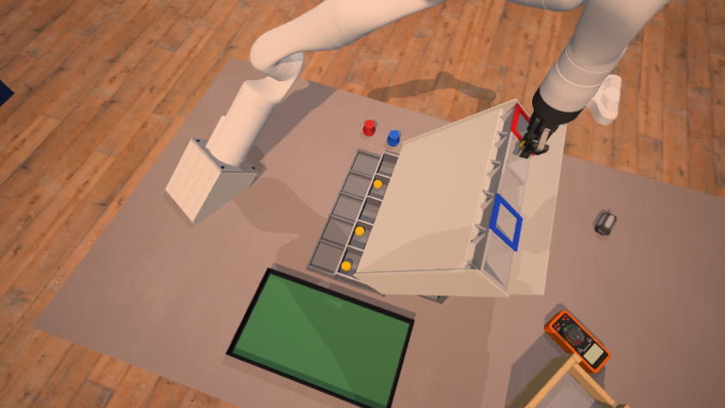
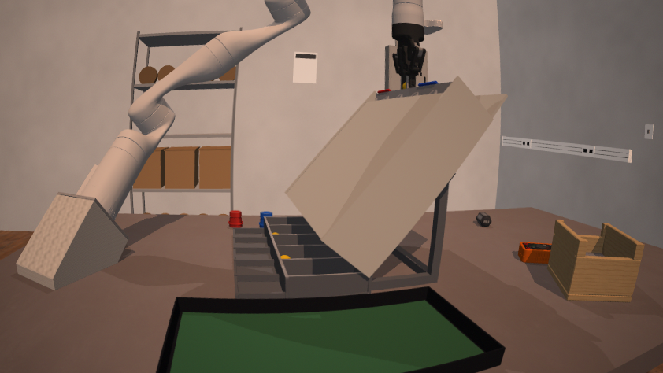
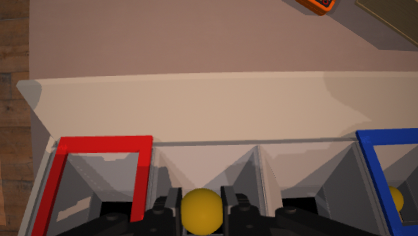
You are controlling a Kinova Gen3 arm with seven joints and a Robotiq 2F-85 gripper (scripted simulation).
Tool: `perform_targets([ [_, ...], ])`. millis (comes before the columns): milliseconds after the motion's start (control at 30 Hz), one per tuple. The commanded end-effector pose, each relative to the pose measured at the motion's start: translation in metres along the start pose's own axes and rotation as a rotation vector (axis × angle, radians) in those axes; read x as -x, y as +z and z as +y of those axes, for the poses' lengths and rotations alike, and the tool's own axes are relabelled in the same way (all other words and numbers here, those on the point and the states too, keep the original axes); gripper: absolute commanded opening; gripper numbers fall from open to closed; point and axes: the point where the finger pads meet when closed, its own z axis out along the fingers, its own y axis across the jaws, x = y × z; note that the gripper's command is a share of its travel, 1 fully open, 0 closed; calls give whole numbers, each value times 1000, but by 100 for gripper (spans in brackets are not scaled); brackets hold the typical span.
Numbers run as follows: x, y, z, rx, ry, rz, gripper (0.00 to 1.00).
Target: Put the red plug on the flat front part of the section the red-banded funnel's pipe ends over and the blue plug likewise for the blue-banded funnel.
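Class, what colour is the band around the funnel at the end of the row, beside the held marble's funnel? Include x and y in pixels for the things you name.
Red; the band (image 1: 515, 123) (image 3: 106, 144) shows best in the wrist view.

- arm is all smooth off-white tubes, rounded elbows, thin seam lines round the links
- black collar at the wrist, pale rounded lump sticking out beside it
- gripper is black, chunky linkages, squared-off fingertips
- wedge-shaped pale base, dark screws on the top plate
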Motion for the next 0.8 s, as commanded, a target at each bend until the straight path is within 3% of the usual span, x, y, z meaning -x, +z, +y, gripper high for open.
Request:
perform_targets([
  [0,0,10,2,0,3,11,0],
  [300,0,10,2,0,3,11,0],
  [333,0,10,2,0,4,10,100],
  [767,0,10,2,0,4,10,100],
])
